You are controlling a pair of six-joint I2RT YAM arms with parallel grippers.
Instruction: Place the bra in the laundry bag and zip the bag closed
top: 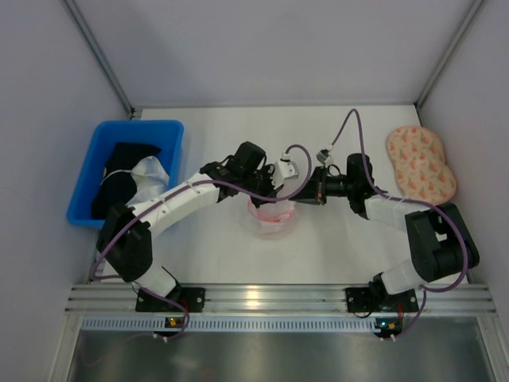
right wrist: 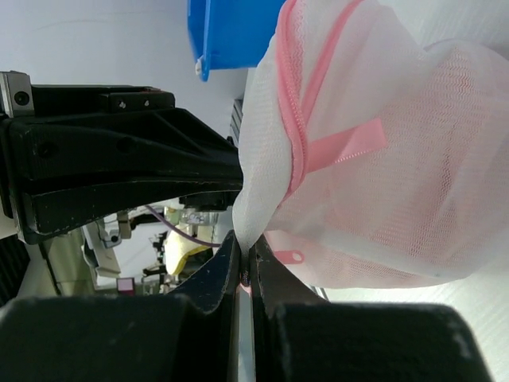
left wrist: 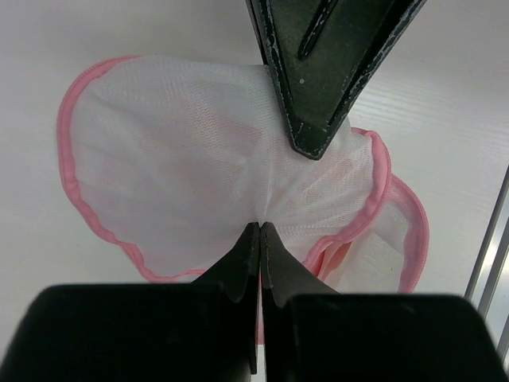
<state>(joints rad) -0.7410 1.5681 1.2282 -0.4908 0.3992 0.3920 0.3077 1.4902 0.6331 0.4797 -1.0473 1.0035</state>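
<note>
The laundry bag is a white mesh pouch with pink zipper edging, at the table's middle between both arms. My left gripper is shut on a fold of its mesh. My right gripper is shut on another pinch of mesh near the pink zipper; it also shows shut from above in the left wrist view. Both grippers meet just above the bag. The bra is not yet inside the bag.
A blue bin with black and white garments stands at the left. A peach speckled two-lobed bra lies at the right back. The metal rail runs along the near edge.
</note>
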